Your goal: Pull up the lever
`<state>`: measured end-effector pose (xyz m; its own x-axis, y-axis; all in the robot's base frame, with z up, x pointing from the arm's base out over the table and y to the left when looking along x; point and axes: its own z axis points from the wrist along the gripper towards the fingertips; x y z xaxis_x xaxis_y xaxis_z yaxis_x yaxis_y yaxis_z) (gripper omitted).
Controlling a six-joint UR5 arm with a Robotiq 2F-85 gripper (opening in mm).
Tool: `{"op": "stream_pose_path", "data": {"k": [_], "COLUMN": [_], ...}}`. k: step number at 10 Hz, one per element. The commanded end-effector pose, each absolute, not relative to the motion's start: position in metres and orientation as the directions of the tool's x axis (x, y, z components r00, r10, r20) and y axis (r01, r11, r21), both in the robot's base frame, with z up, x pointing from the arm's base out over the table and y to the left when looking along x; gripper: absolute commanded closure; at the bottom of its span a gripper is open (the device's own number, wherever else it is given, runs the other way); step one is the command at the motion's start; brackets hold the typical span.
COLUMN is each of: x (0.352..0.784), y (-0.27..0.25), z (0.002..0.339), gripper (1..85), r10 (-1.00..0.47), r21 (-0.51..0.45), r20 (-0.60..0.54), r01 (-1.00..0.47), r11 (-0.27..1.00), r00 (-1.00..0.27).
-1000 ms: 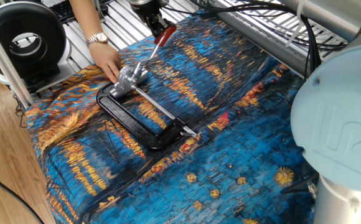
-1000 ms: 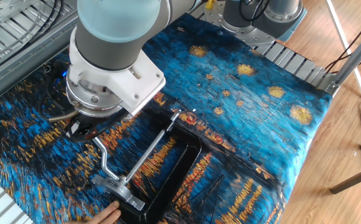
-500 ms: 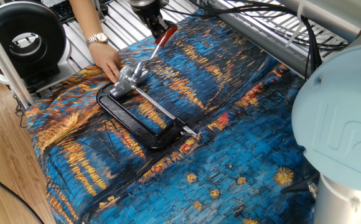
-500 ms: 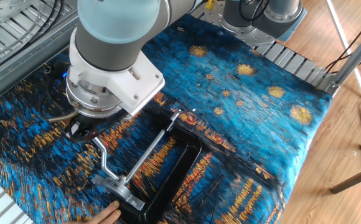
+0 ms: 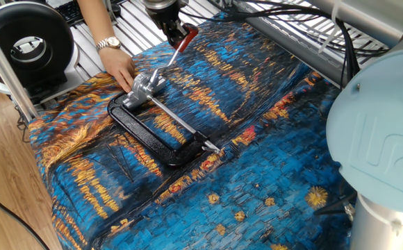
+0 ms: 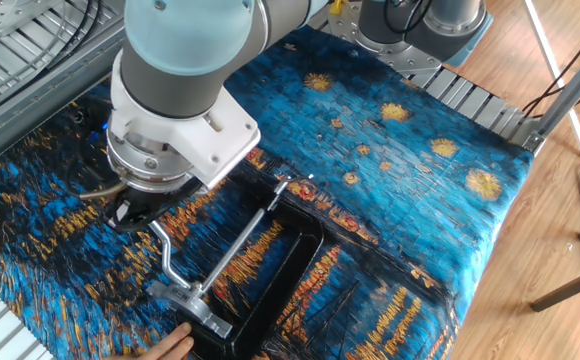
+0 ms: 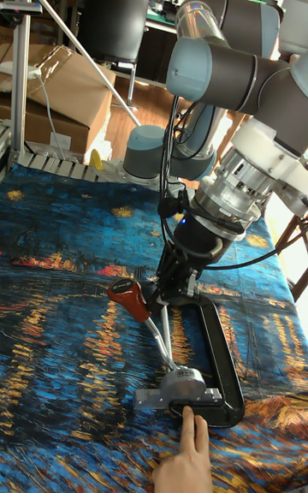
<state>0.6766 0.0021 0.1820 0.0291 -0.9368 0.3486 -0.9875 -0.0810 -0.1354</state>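
At the top centre of one fixed view, the end effector [image 5: 174,32] comes down from the upper edge and is shut against the side of the lever's red-orange sleeve, which points up and to the right while the bare silver bar runs down and to the left into the silver head of the clamp [image 5: 144,89]. In the tall fixed view the same lever [image 7: 130,299] sits left of centre, its red end raised off the cloth and angled to the upper left, with the dark fingers [image 7: 168,287] closed beside it just right of the sleeve. The clamp's black C-shaped frame [image 5: 148,137] lies flat on the surface [image 5: 271,173], which is covered by a blue and orange painted cloth, and a long thin silver rod [image 5: 181,125] runs across the frame's opening toward the lower right. A person's hand [image 5: 119,68] reaches in from the upper left with a wristwatch [image 5: 108,44] on the wrist, fingertips touching the clamp's silver head.
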Motion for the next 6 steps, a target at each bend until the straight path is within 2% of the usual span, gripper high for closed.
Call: {"op": "stream_pose_path", "data": {"k": [1, 3, 6], "x": [0.671, 0.659, 0.633], "y": [0.019, 0.045, 0.077], "z": [0.191, 0.193, 0.201], "gripper": [78.7, 78.7, 83.0], "r10": [-0.942, -0.964, -0.962], "r21": [-0.125, -0.102, -0.065], "r20": [0.336, 0.264, 0.188], "r01": [-0.991, -0.995, -0.979], "r11": [-0.047, 0.017, 0.191], "r00": [0.002, -0.044, -0.200]}}
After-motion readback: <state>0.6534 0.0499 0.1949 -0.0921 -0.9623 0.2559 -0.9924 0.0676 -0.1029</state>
